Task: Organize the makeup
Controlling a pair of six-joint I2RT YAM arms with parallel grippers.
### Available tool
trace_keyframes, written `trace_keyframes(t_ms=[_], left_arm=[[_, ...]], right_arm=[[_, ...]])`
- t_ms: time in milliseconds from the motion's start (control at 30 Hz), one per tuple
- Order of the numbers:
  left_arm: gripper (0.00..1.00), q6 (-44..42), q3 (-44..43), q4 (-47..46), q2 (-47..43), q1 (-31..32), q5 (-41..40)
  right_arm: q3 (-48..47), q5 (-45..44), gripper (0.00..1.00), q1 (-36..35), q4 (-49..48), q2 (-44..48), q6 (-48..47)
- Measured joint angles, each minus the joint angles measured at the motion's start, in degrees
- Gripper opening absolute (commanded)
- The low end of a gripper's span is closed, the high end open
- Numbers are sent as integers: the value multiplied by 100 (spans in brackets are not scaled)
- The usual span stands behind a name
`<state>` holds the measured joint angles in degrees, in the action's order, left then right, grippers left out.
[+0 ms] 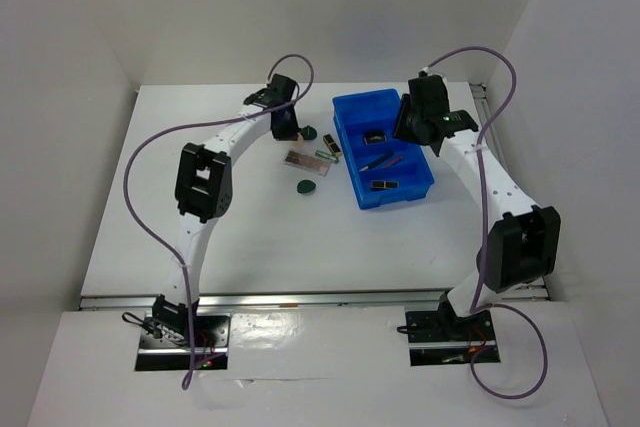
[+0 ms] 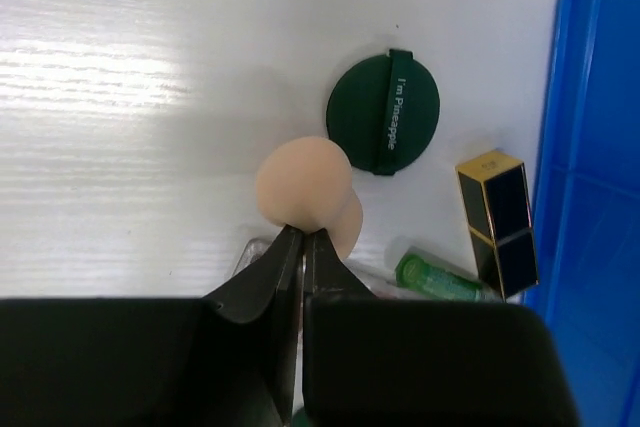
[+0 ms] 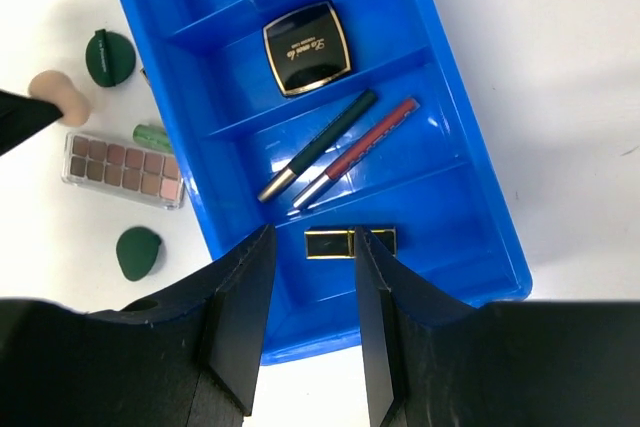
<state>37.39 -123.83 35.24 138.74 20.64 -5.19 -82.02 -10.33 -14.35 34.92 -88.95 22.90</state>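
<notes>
While the tray (image 3: 480,187) holds compact (image 3: 306,47), pencils (image 3: 318,147) and lipstick (image 3: 350,243) beneath the right gripper (image 3: 314,242), fingers spread, both wrist views show the left gripper (image 2: 302,242) pinching a sponge (image 2: 303,182).

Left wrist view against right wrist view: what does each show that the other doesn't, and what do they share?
Only left wrist: the lettering on the round green compact. Only right wrist: the open right gripper above the blue tray and its contents: a dark square compact, a green pencil, a red pencil, a lipstick tube. Both: the left gripper pinching the peach sponge, one round green compact, tray.
</notes>
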Motion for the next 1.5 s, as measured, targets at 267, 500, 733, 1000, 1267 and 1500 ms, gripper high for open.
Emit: trace_keyframes(t_ms=[267, 500, 733, 1000, 1267, 1500], left_arm=[[0, -140, 933, -608, -1126, -33, 942], [0, 109, -114, -1816, -673, 35, 2461], [0, 328, -1576, -2308, 560, 389, 2653], [20, 363, -1539, -2496, 940, 560, 2599], [48, 363, -1547, -2601, 990, 490, 2494], [53, 380, -1543, -2651, 988, 483, 2435]], right_arm=[[153, -35, 45, 52, -2, 149, 11], [297, 66, 45, 286, 59, 345, 122], [538, 304, 45, 466, 98, 494, 330], [557, 369, 45, 562, 205, 809, 385], [566, 374, 45, 675, 247, 852, 385], [566, 369, 45, 675, 291, 852, 385]])
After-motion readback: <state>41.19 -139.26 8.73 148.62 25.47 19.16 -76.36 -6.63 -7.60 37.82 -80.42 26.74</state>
